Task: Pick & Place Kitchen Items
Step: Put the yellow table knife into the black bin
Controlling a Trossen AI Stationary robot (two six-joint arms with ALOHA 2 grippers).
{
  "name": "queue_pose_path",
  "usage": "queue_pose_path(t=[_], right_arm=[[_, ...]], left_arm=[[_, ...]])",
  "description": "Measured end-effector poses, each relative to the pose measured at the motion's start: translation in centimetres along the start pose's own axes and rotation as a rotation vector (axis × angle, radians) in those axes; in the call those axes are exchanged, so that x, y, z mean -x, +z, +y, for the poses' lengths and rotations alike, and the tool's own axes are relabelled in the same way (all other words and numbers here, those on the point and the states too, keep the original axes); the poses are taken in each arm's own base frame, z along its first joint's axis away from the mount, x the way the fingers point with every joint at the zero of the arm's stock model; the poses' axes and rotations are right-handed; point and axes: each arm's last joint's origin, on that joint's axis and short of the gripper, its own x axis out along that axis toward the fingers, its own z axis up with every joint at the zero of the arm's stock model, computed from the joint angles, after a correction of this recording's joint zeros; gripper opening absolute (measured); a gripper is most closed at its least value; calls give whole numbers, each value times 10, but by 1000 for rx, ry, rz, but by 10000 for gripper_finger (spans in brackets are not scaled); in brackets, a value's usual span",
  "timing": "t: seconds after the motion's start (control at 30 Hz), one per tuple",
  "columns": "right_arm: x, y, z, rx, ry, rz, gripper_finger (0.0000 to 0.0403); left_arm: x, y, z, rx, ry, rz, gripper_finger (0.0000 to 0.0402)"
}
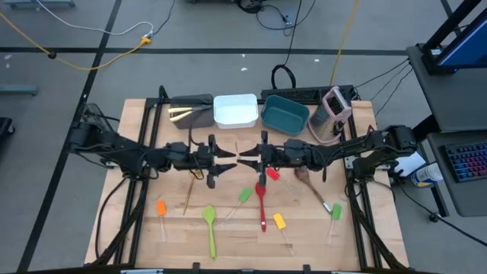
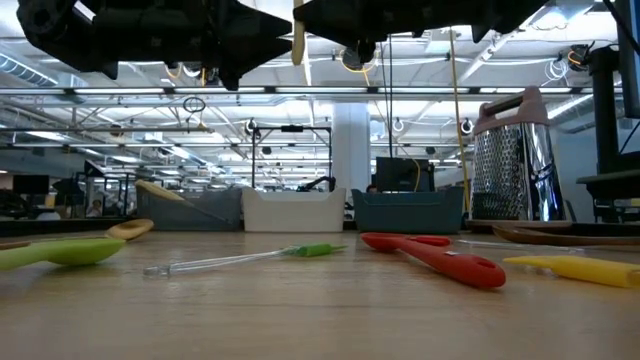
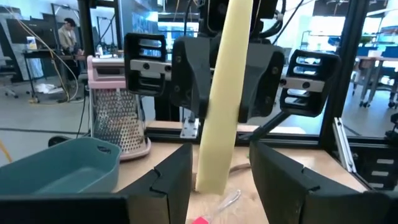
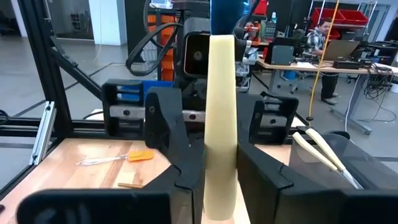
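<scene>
Close to the near edge of the desk (image 1: 114, 228) lie a green spoon (image 1: 210, 228), a red spoon (image 1: 262, 205), an orange spatula (image 1: 161, 208) and a yellow spatula (image 1: 279, 221). None of them is in a hand.

Above the middle of the desk my 2 hands meet tip to tip. Between them is a cream knife (image 4: 221, 124). It is up in the air and stands almost straight up and down, so its long side points from the desk to the roof.

My right hand (image 1: 247, 159) is clenched on the knife, with 1 finger pressed on each side. My left hand (image 1: 227, 159) is around the same knife, but its fingers are spread and I see a small gap on each side. So the knife sits right inside both hands, and neither hand is nearer.

I think this is a pass from right to left. My left hand should squeeze first.

At the far edge stand a dark grey tub (image 1: 199, 116) with more cream knives in it, a white tub (image 1: 235, 111), a teal tub (image 1: 284, 114) and a pink grater (image 1: 335, 106).
</scene>
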Motion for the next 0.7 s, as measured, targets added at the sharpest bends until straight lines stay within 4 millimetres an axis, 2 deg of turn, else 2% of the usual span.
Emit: queue_pose_path(t=[0.23,0.43,0.53,0.7], right_arm=[[0,3,0,-3,-2,-29,72],[0,3,0,-2,-5,-29,72],[0,3,0,-2,-4,-30,72],[0,2,-1,-6,-11,-21,73]], left_arm=[[-18,7,-2,-32,0,-12,166],[-20,10,-2,-42,0,-15,162],[-20,10,-1,-46,4,-18,140],[-20,7,5,-52,24,20,75]])
